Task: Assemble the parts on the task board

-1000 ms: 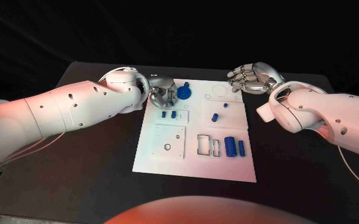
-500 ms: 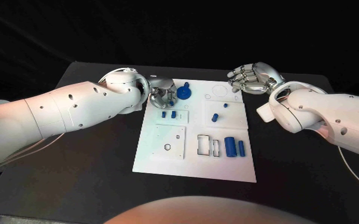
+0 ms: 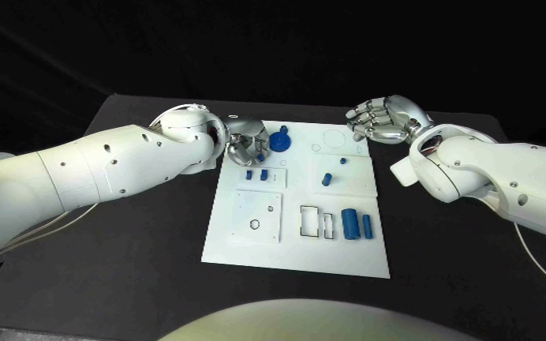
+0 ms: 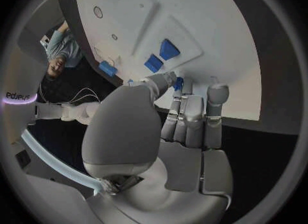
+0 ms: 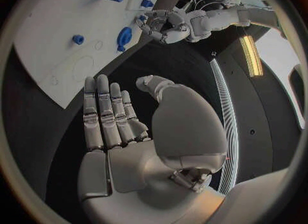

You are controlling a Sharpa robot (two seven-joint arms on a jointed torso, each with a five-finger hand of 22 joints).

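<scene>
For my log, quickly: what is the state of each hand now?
Left hand: pinches a small blue part over the task board.
Right hand: open, holds nothing.

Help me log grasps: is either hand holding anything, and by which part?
The left hand pinches a small blue part between thumb and fingertip; which end cannot be told. The right hand holds nothing.

White task board (image 3: 298,238) laid flat on the black bench, long side running away from the robot. Blue keyhole-shaped part (image 3: 280,139) seen at far left corner. Two small blue parts (image 3: 257,174) set side by side below it. Two blue cylinders (image 3: 357,223) laid at right, near edge; small blue peg (image 3: 327,178) mid-board.
</scene>
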